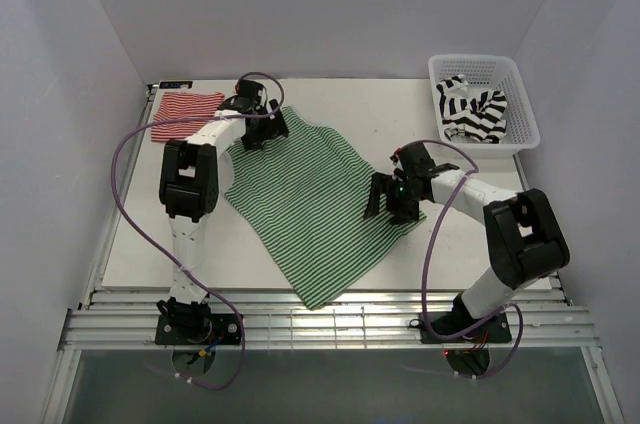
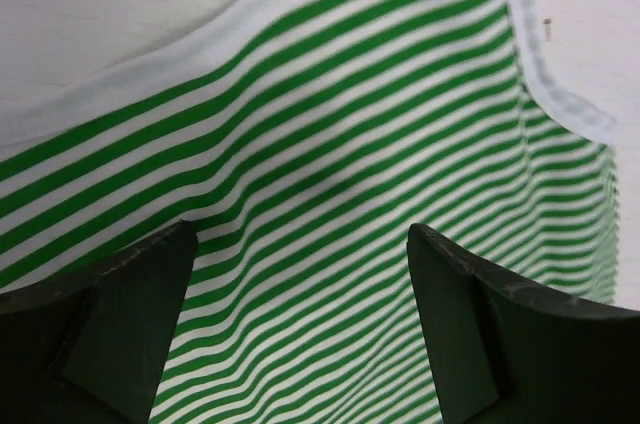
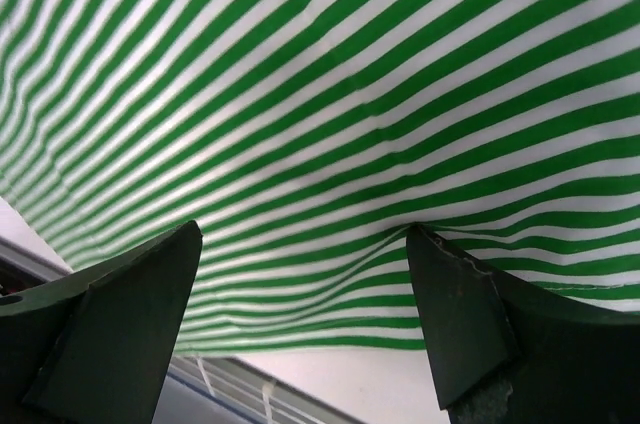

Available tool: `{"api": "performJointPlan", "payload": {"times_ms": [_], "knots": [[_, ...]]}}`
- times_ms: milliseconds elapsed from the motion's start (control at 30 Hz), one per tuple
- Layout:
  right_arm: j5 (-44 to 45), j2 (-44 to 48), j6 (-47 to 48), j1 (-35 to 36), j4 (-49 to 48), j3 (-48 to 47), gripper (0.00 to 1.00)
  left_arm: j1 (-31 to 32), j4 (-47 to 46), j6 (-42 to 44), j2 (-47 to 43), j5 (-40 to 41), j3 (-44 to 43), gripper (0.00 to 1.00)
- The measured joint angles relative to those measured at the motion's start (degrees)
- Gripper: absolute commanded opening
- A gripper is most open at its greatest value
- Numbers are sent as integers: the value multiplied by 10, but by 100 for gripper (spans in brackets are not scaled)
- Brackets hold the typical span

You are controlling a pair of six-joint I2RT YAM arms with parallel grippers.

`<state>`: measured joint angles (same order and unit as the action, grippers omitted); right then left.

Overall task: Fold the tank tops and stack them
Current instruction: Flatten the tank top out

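Bright, even overhead lighting; soft shadow across green-and-white tank top; wrist-view foregrounds slightly blurred, whites washed out.

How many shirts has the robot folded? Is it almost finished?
Not yet, only about a third done. Done: the red-and-white top looks folded at the table's far left corner. In hand: the green-and-white top lies spread flat in the middle, with the left gripper and right gripper open over it, gripping nothing. Left: folding it, then the black-and-white top, which sits crumpled in the basket.
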<state>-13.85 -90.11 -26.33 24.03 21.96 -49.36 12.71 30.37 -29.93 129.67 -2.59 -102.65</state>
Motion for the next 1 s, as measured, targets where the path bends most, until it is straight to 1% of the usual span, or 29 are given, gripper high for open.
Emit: {"api": "performJointPlan", "payload": {"times_ms": [67, 167, 233, 333, 400, 500, 567, 633, 867, 933, 1000], "knots": [[-12, -38, 14, -30, 3, -39, 90, -2, -11, -18, -11, 2, 21, 98], [-22, -113, 49, -67, 12, -127, 90, -8, -36, -67, -65, 6, 108, 98], [-19, -174, 81, -84, 22, -207, 90, -10, -51, -106, -117, 9, 188, 98], [0, -270, 134, -99, 41, -348, 90, -13, -47, -170, -206, 29, 308, 98], [12, -326, 167, -106, 52, -434, 90, -12, -34, -201, -246, 41, 356, 98], [21, -398, 210, -112, 73, -550, 90, -6, -27, -242, -282, 53, 399, 98], [21, -428, 232, -114, 90, -601, 90, -1, -24, -253, -285, 63, 402, 98], [22, -438, 249, -115, 105, -619, 90, 2, -18, -256, -281, 71, 395, 98], [22, -422, 270, -115, 131, -610, 90, 5, 26, -247, -240, 94, 323, 98], [22, -398, 275, -113, 145, -601, 90, 5, 32, -238, -245, 92, 314, 98], [22, -351, 276, -110, 144, -577, 90, 7, 38, -229, -262, 86, 311, 98]]}}
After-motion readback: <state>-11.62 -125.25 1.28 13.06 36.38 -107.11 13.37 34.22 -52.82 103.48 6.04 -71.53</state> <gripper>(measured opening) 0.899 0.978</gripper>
